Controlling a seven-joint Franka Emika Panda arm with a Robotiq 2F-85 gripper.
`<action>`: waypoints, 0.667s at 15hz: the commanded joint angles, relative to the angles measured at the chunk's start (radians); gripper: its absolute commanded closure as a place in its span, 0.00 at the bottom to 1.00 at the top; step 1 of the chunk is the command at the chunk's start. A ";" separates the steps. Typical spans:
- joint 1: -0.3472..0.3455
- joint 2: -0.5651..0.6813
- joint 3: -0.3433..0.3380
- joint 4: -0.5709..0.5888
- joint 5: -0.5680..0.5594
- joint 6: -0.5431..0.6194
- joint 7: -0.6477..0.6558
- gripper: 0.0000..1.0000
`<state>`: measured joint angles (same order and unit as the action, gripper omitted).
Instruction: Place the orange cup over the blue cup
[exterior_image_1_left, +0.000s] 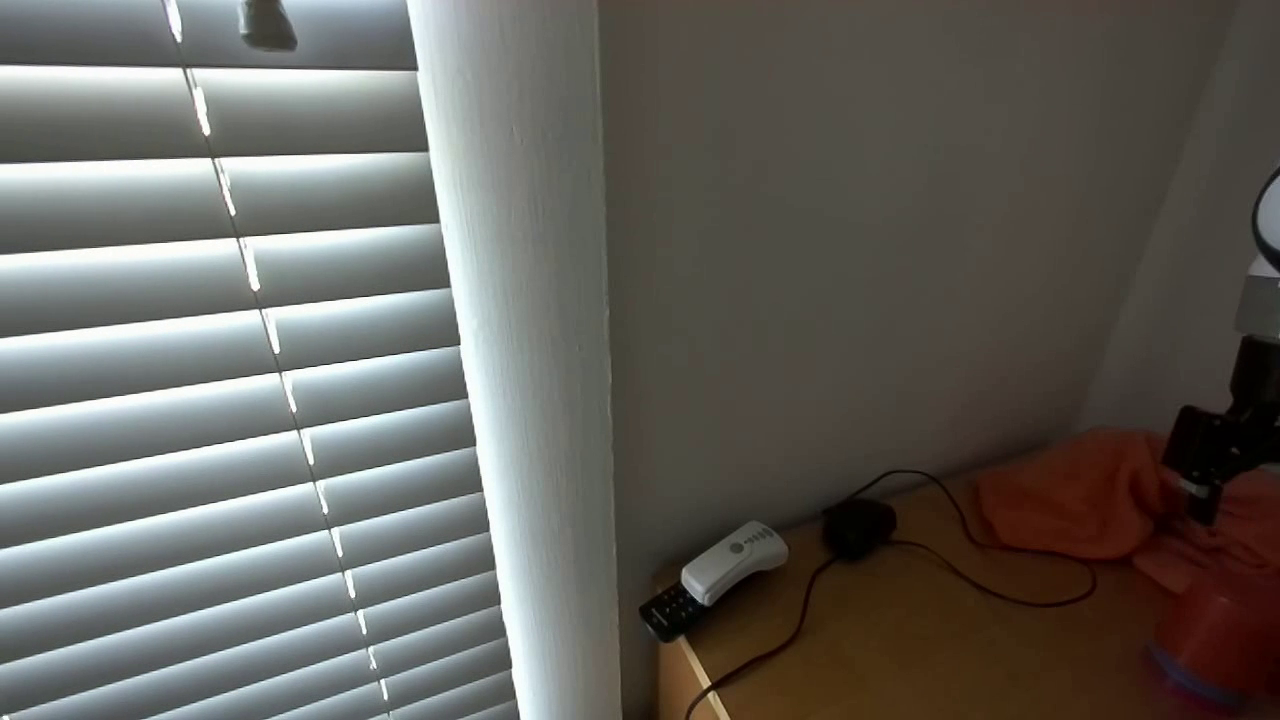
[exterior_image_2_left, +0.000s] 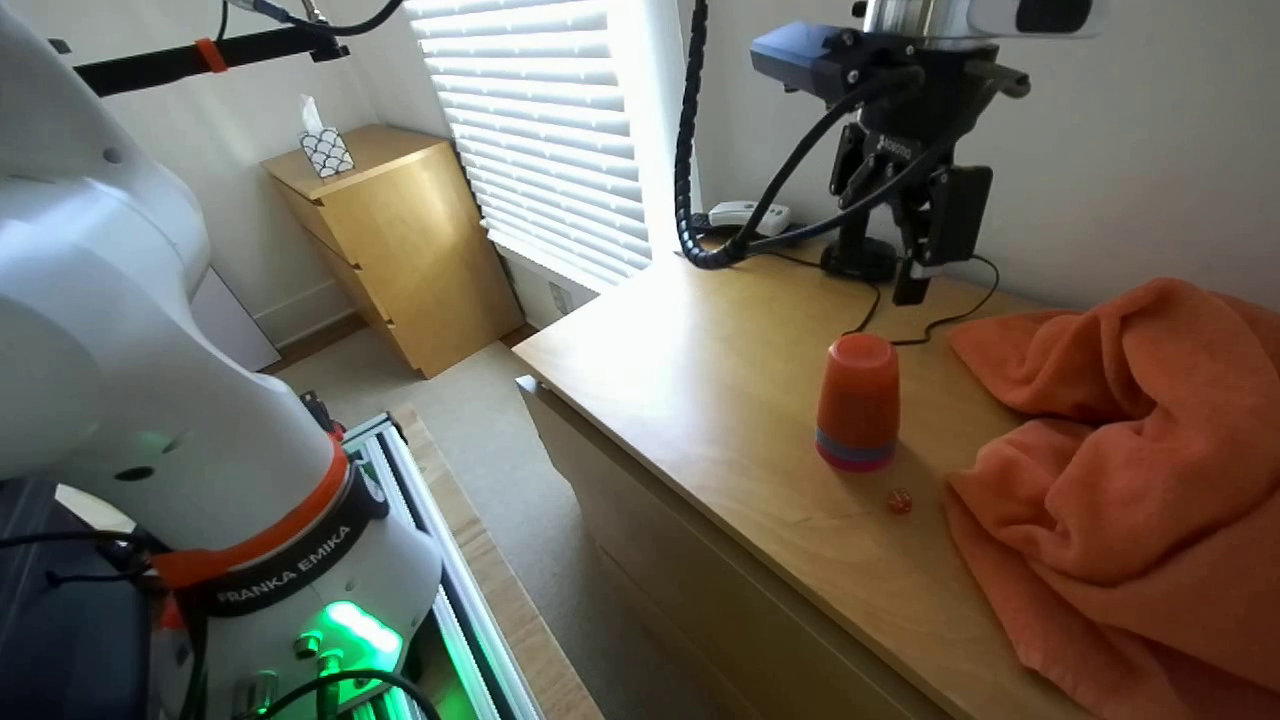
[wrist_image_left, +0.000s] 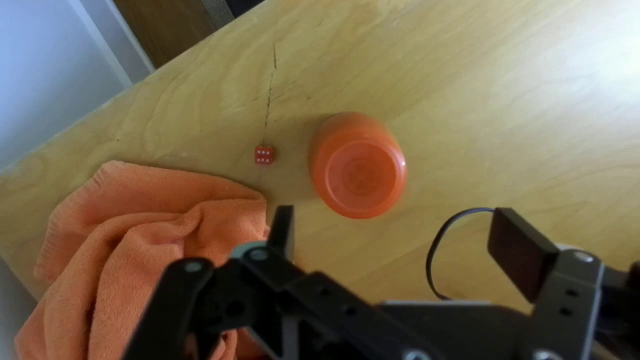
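Orange cup (exterior_image_2_left: 858, 395), inverted on the wooden surface (exterior_image_2_left: 740, 370), base uppermost; beneath its wall shows a blue band, judged to be the rim of the blue cup (exterior_image_2_left: 853, 449), and lowest a magenta band (exterior_image_2_left: 853, 465), perhaps a further cup. The orange cup thus appears to be nested over the blue one. The tool (wrist_image_left: 397, 239) hangs above the surface, clear of the cup, its jaws spread wide and holding nothing. Handling (inferred): the gloss suggests thin plastic, light, fairly stiff and unlikely to break, though smooth enough to slip and liable to flex if squeezed hard. Should the stack need correcting, the best hold is probably across opposite sides of the orange wall, well above the blue band; as the wall narrows towards the base, pads set too high may slip off upward, and pads set too low may catch the inner cup. Comparison of views: the blue band shows in both exterior views, whereas the wrist view looks down on the round base and hides it, but resolves the pips of a red die (wrist_image_left: 264, 155) near the cup and apart from it. In an exterior view the keys of a black remote (exterior_image_1_left: 671, 612) are distinct, while no die appears.
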<state>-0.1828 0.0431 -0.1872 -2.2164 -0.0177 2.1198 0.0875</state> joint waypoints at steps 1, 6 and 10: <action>-0.001 -0.123 -0.002 -0.060 -0.039 -0.004 0.042 0.00; -0.011 -0.219 0.002 -0.097 -0.058 0.004 0.060 0.00; -0.010 -0.199 0.003 -0.063 -0.039 -0.002 0.046 0.00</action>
<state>-0.1889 -0.1562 -0.1873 -2.2815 -0.0577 2.1197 0.1347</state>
